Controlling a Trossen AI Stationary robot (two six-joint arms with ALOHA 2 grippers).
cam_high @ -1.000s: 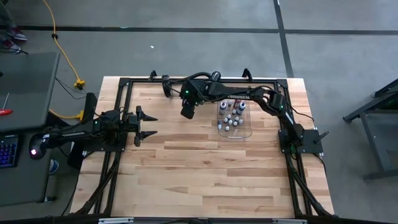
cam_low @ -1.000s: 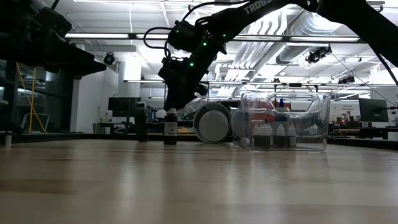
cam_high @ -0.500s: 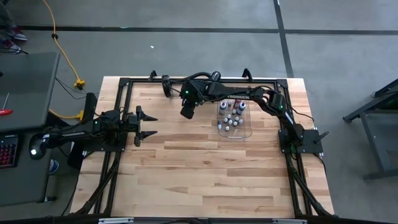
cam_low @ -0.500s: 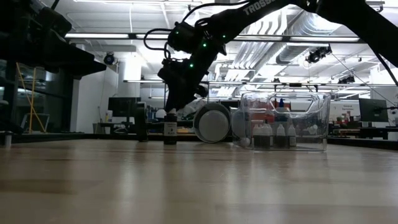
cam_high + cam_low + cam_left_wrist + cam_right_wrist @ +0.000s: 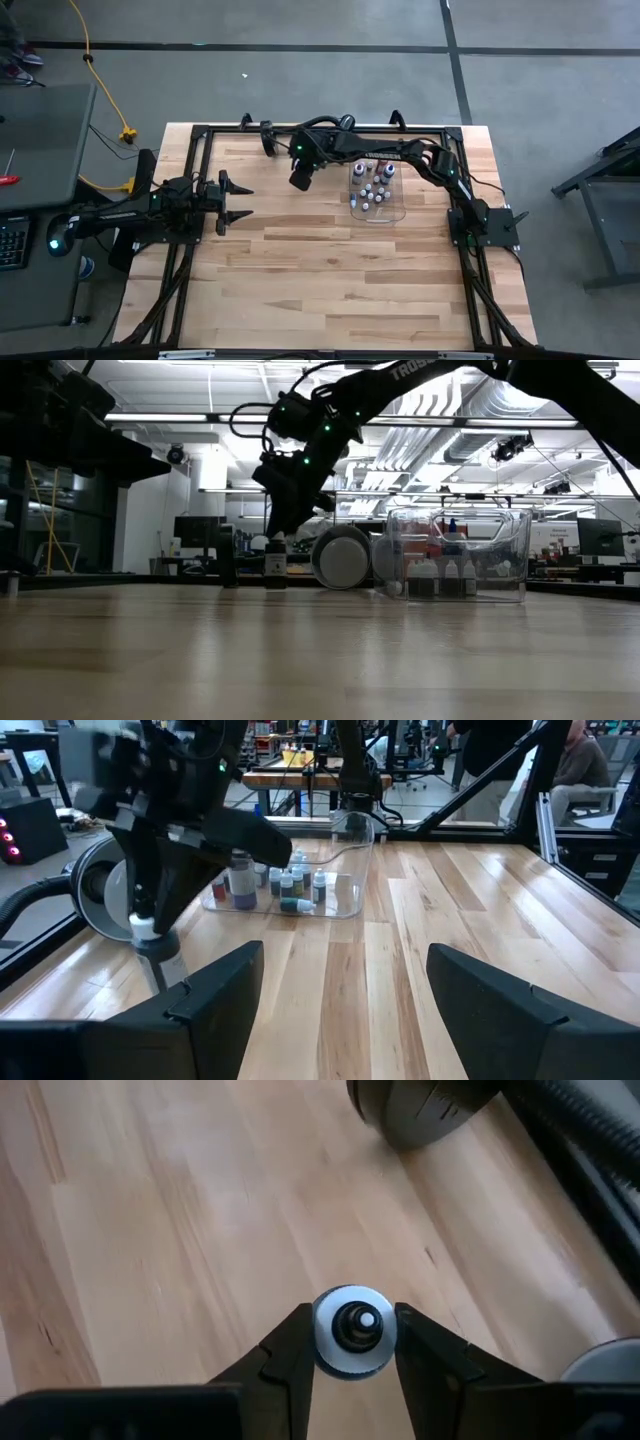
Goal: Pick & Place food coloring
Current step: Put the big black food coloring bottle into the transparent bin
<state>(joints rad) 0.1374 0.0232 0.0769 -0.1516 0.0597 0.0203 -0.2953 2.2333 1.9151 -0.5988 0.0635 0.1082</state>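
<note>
From my station I see the right gripper [image 5: 352, 1342] hanging over the pale wooden plank table [image 5: 330, 270], its two dark fingers [image 5: 285, 1355] closed against the white cap of a small dark-bodied dropper bottle of food coloring [image 5: 352, 1330]; the cap sits squarely between the tips, touched on both sides. From table height, that bottle [image 5: 275, 565] stands upright with its base at the tabletop, though I cannot tell whether it rests on the wood or is just clear of it, and the right gripper [image 5: 277, 532] comes down onto its cap from above. It stands beside the round silver lamp head [image 5: 342, 557] and well apart from the clear rectangular plastic tray [image 5: 510, 560]. Most of the other bottles [image 5: 372, 186] stand inside that tray [image 5: 398, 213], white caps up, with dark, blue and red bodies; one small one lies on its side. From overhead the right gripper [image 5: 300, 181] sits just off the tray's left side. The left gripper [image 5: 240, 201] waits at the table's left edge, fingers spread wide and holding nothing.
</note>
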